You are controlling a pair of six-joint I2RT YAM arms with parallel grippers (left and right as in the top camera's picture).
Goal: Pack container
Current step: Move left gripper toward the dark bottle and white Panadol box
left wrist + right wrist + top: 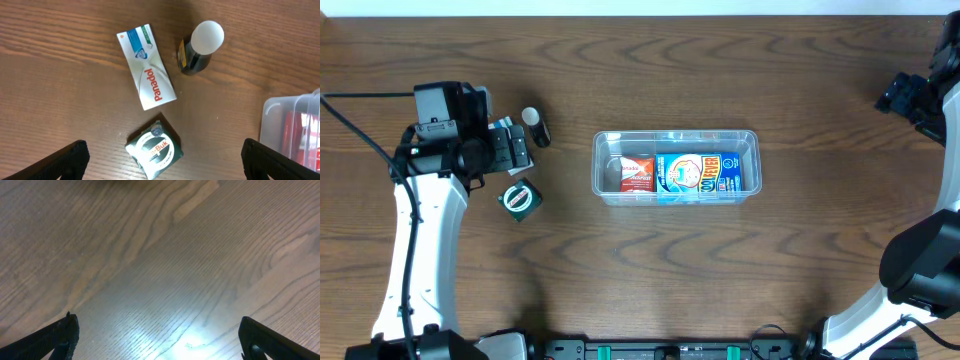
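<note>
Well apart, seemingly, container (640,136) right of left pincer (162,157)

The left gripper (160,162) is pointing down at a slant, its fingers (62,160) standing wide apart, its arm (420,230) reaching out behind it. The right gripper (160,340) is likewise hovering downward with jaws parted wide.
</note>
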